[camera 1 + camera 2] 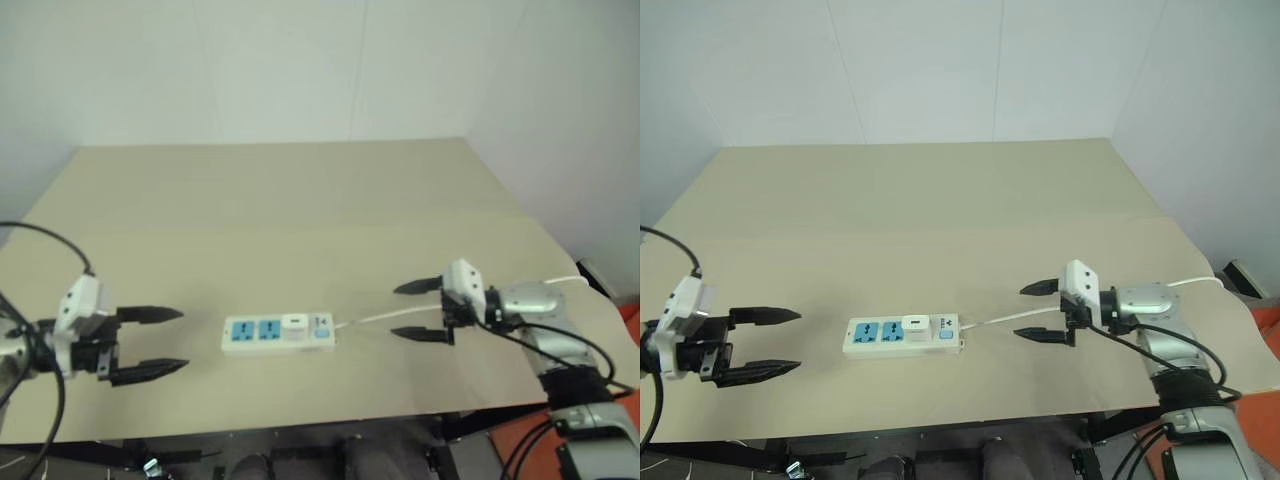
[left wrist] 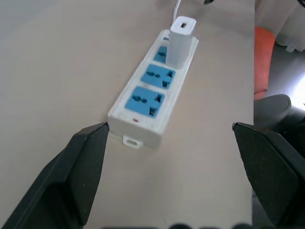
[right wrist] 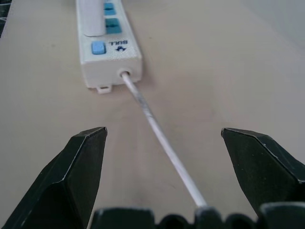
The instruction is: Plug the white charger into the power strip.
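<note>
The white charger [image 2: 180,42] is seen standing upright in the last blue socket of the power strip [image 1: 278,334] (the one nearest the switch end), on the table [image 1: 300,200]. The plugging looks done. Nothing is held: the left gripper [image 1: 148,344] and right gripper [image 1: 418,310] are wide open, away from each end of the strip.

Even, diffuse light falls from overhead on the beige table [image 1: 940,200], bright without hard glare. Shadows are faint and soft, a thin dark edge under the power strip [image 1: 902,335]. The left eye view looks hazier and greyer than the right. In the right wrist view the near cord [image 3: 162,138] and foreground blur.
</note>
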`<state>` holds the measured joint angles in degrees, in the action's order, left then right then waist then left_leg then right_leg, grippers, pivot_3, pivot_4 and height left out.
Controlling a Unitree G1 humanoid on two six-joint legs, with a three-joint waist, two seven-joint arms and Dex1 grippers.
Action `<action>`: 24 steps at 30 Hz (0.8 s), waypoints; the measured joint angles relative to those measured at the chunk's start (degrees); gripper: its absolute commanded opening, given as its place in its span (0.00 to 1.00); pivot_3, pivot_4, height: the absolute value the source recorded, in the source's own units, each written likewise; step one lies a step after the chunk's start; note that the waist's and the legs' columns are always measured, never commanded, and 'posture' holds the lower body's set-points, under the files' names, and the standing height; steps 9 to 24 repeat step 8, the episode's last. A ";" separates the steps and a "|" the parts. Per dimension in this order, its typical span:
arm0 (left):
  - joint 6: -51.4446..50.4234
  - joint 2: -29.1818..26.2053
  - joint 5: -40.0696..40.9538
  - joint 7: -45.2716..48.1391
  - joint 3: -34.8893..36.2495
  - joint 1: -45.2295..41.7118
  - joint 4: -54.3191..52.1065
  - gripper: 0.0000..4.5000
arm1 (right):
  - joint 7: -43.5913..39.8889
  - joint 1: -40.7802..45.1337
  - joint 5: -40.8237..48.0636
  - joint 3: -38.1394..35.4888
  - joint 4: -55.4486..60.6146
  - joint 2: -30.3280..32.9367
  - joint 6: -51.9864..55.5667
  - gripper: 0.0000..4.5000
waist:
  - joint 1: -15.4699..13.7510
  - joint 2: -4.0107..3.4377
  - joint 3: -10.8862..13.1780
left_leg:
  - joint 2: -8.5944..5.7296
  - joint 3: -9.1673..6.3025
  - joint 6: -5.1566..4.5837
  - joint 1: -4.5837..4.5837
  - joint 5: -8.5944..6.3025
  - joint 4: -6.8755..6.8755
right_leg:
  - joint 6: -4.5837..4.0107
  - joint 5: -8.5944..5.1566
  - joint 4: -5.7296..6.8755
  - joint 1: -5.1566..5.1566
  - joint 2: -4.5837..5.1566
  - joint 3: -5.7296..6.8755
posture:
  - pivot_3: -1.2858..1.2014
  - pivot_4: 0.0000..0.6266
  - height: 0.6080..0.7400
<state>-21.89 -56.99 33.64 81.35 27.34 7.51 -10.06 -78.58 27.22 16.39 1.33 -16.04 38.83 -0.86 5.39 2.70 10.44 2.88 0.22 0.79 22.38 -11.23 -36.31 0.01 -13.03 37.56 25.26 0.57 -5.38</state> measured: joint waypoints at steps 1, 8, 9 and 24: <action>-0.50 0.16 0.09 -0.70 0.79 1.13 -1.07 1.00 | 0.06 -0.47 0.31 -0.14 0.37 0.15 0.14 0.99 | 0.00 0.00 0.00 | 0.00 0.00 0.00 -0.02 0.00 0.00 | 0.00 0.00 0.00 -0.01 0.00 -0.01 | 0.52 0.24 1.00; -3.11 2.15 0.56 -5.43 4.69 7.01 -5.85 1.00 | 1.18 -2.79 0.83 -0.50 2.11 1.04 2.25 0.99 | 0.01 0.00 0.02 | -0.01 0.03 0.01 0.00 0.00 0.00 | -0.02 -0.01 -0.04 0.01 0.01 -0.02 | 0.52 0.24 1.00; -3.11 2.15 0.56 -5.43 4.69 7.01 -5.85 1.00 | 1.18 -2.79 0.83 -0.50 2.11 1.04 2.25 0.99 | 0.01 0.00 0.02 | -0.01 0.03 0.01 0.00 0.00 0.00 | -0.02 -0.01 -0.04 0.01 0.01 -0.02 | 0.52 0.24 1.00; -3.11 2.15 0.56 -5.43 4.69 7.01 -5.85 1.00 | 1.18 -2.79 0.83 -0.50 2.11 1.04 2.25 0.99 | 0.01 0.00 0.02 | -0.01 0.03 0.01 0.00 0.00 0.00 | -0.02 -0.01 -0.04 0.01 0.01 -0.02 | 0.52 0.24 1.00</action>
